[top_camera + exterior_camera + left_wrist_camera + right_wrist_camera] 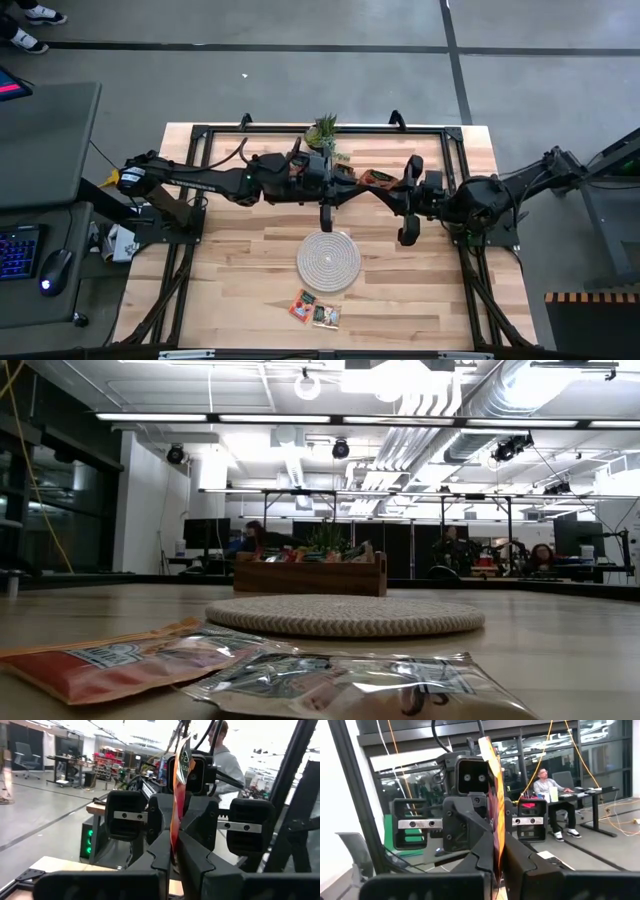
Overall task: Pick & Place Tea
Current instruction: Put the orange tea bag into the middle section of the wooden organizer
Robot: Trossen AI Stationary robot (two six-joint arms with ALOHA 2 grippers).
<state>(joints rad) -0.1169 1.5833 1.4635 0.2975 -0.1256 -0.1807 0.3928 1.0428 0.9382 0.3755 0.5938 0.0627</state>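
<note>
A: Where does the tea stand?

B: Both dark arms meet in mid-air above the far half of the pale wooden table (240,260). The left gripper (174,851) and the right gripper (499,851) are each clamped on one upright orange-red tea sachet (179,795), apparently a handover. Two more flat sachets (314,308) lie near the front edge.

A: So how much is done?

B: Little, I judge. The brown wooden tray (310,573) sits at the back, already holding some; the loose pair remains.

A: Room to move?

B: A round whitish woven mat (328,262) lies between tray and sachets; open tabletop surrounds it.
</note>
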